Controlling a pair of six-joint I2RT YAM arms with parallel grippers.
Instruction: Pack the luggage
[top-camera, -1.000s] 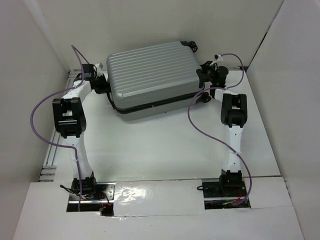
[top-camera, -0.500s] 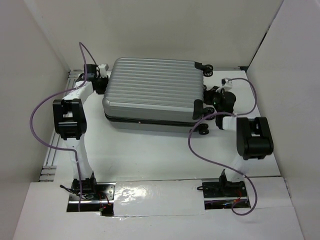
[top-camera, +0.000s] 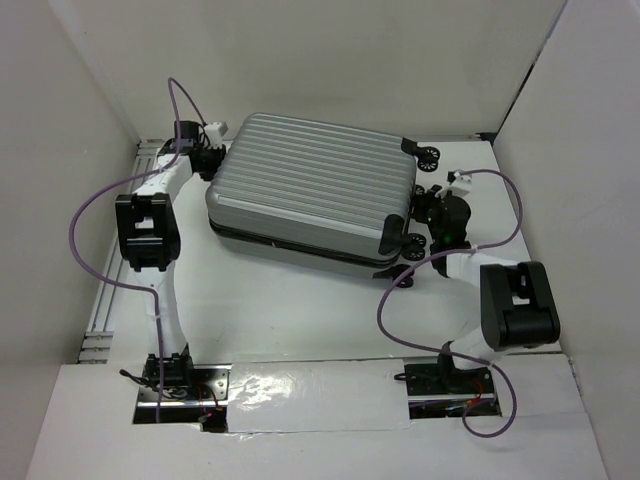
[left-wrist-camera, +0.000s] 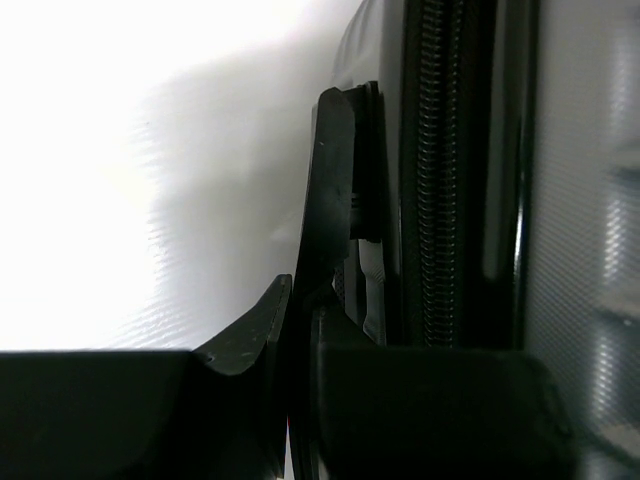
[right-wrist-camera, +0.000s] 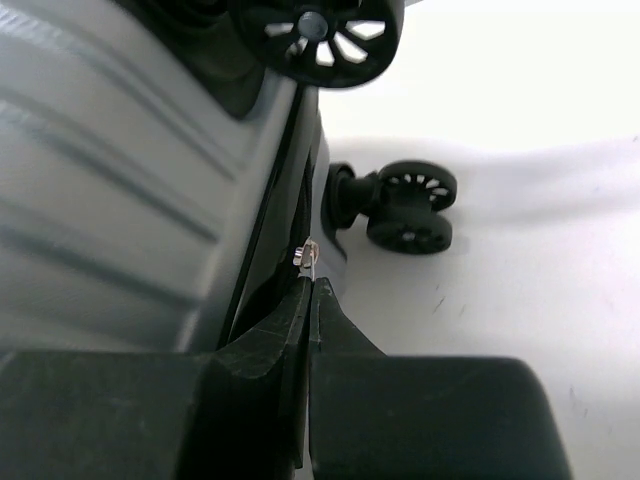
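Working late in the job by my read: you're looking at the luggage (top-camera: 315, 185) lying flat w/ the lid down, ribbed silver shell up, sitting mid-table (top-camera: 300, 310) toward 12 o'clock and skewed a bit, wheel (top-camera: 429, 154) end pointing to 3 o'clock. Nothing of the lining is showing, so you're not getting any view of what's packed inside.

Left gripper (top-camera: 208, 158) is sitting at the case's 10 o'clock corner. Its wrist cam is showing the fingers together, gripping the case's black handle right beside the zipper (left-wrist-camera: 437, 170). The teeth are looking meshed over the stretch in view.

Right gripper (top-camera: 425, 212) is sitting at the 3 o'clock end, between the wheels. Its fingers are pressed together too, w/ a small silver tab (right-wrist-camera: 303, 256) right at the tips on the seam. It's prob. the zip pull, but I can't tell if it's actually pinched.

What's left, as I'm judging it: you're prob. finishing the zip run round that wheel end and squaring the case up. How much of the zip is closed overall isn't showing.
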